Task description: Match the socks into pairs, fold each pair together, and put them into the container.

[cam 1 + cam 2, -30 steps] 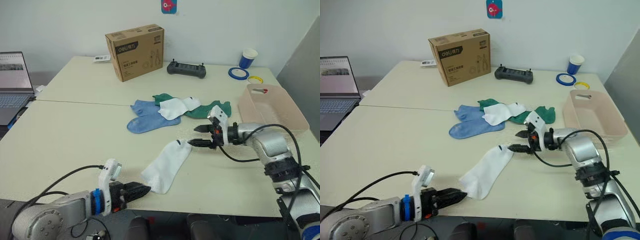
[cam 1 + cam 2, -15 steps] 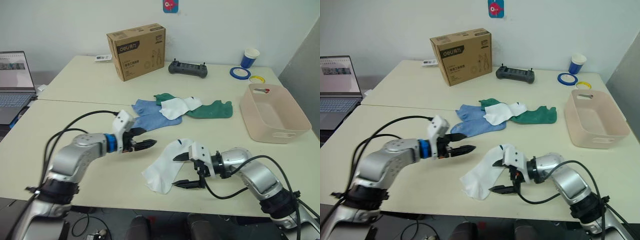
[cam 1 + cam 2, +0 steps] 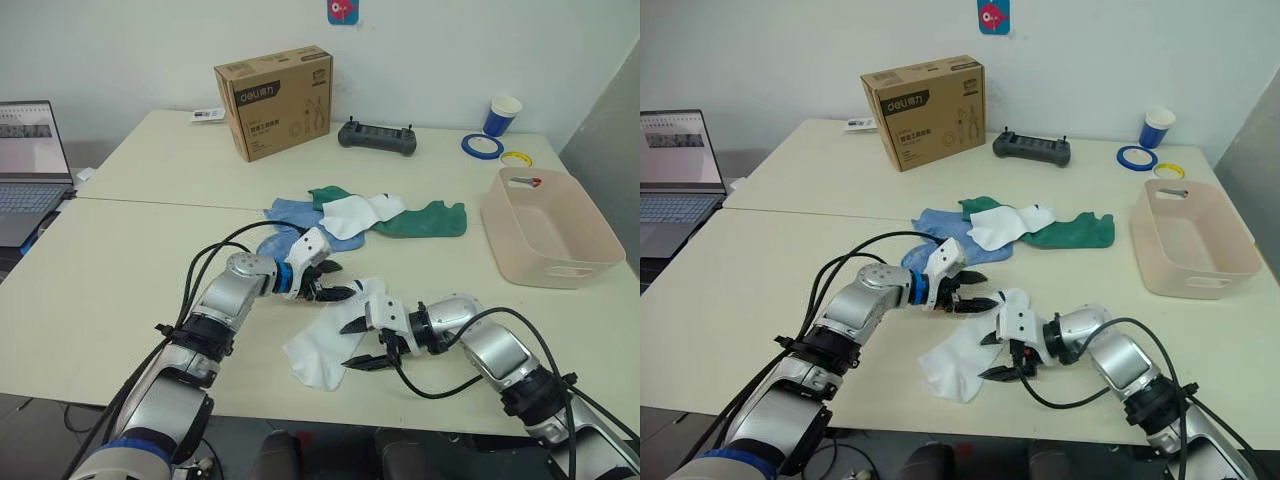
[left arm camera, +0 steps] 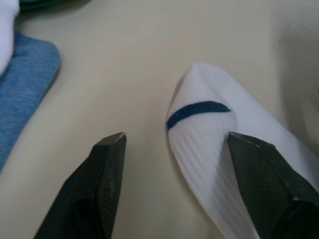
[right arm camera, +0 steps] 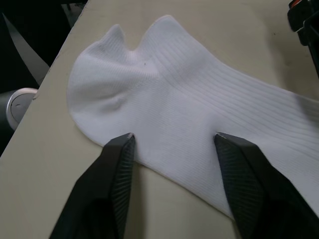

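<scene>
A white sock (image 3: 322, 343) lies flat near the table's front edge, its blue-striped cuff (image 4: 197, 110) toward the pile. My left gripper (image 3: 339, 281) is open at that cuff, one finger on each side, not closed on it. My right gripper (image 3: 347, 345) is open over the sock's middle (image 5: 164, 94), fingers spread across the fabric. Behind lies a pile with a light blue sock (image 3: 289, 226), another white sock (image 3: 362, 212) and a dark green sock (image 3: 428, 220). The pale pink container (image 3: 560, 271) stands at the right.
A brown cardboard box (image 3: 272, 100), a black controller (image 3: 375, 137), a blue cup (image 3: 498, 114) and two tape rolls (image 3: 481, 146) sit along the back. A laptop (image 3: 30, 150) is at the far left. The table's front edge runs just below the white sock.
My left arm swung from the front edge across to the sock's cuff. My right gripper left the cuff, moved to the sock's middle, and its fingers have drawn closer together.
</scene>
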You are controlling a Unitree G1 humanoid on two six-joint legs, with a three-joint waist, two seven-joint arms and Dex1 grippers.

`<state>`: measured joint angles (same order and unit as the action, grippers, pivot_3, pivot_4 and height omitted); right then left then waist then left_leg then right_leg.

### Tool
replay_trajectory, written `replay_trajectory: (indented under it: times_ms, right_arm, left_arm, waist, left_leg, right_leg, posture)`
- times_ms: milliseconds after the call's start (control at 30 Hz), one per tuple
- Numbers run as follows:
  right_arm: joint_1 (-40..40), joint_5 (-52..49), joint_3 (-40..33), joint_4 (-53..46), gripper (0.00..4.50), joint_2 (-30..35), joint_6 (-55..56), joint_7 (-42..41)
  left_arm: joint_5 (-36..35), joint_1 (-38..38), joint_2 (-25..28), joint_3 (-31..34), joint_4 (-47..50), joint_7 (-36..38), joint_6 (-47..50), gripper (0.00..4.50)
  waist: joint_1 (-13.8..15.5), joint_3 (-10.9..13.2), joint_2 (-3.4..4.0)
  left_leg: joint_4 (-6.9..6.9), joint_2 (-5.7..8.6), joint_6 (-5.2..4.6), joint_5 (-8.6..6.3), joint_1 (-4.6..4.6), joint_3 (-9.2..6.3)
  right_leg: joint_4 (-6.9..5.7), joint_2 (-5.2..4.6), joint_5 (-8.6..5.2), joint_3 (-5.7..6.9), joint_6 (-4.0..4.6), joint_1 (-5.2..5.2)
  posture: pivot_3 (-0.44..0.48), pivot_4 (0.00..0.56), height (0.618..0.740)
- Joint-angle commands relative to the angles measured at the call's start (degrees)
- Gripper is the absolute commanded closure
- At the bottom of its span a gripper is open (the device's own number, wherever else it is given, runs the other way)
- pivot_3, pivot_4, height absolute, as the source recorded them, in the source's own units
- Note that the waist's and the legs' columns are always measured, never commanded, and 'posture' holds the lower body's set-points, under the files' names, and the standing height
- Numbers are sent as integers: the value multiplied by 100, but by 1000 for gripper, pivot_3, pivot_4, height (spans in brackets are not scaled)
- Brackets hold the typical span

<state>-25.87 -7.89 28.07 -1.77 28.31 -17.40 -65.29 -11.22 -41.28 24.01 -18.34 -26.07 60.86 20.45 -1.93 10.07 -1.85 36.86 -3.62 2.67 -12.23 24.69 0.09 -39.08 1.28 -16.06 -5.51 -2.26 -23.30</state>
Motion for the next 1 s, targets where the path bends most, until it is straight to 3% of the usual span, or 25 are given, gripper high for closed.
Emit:
replay_trajectory:
  times_ms: [33, 167, 267, 667, 1000]
  right_arm:
    - [38, -27, -47, -64, 3045, -15, -43, -59]
    - [28, -63, -88, -121, 4450, 73, -25, -175]
    - [-6, -86, -126, -126, 4500, 105, -8, -244]
    - [-239, -201, -384, -56, 4500, 337, 34, -664]
    - [-814, 78, -323, 730, 4500, 423, 768, -1082]
  left_arm:
    - [118, -56, 11, 32, 51, 180, -137, 2284]
    - [220, -33, -6, 92, 35, 201, -200, 3571]
    - [265, 3, -82, 178, 26, 61, -217, 4484]
    - [171, 943, 114, 646, 1410, -551, 489, 4484]
    - [-226, 2293, 499, 1138, 3612, -1224, 1715, 4484]
  waist:
    - [4, 0, 0]
    - [7, 0, 0]
    - [9, 0, 0]
    - [-6, 0, 0]
    - [-37, 0, 1]
  left_leg:
    - [2, 0, 0, 0, 0, 0]
    - [5, 0, 0, 0, 0, 1]
    - [5, 0, 0, 0, 0, 0]
    - [6, -3, 0, 0, -1, -1]
    - [5, -6, 0, 0, -7, 0]
  right_leg:
    - [0, 0, 0, -1, 0, 2]
    - [0, -1, -1, 0, -2, 3]
    - [0, -1, -1, 0, -2, 3]
    - [-5, -1, 1, 0, 1, 3]
    - [-7, -2, 1, 0, 1, 6]
  posture:
    - [0, 150, 740]
    - [0, 150, 740]
    - [0, 150, 740]
    - [0, 150, 740]
    - [0, 150, 740]
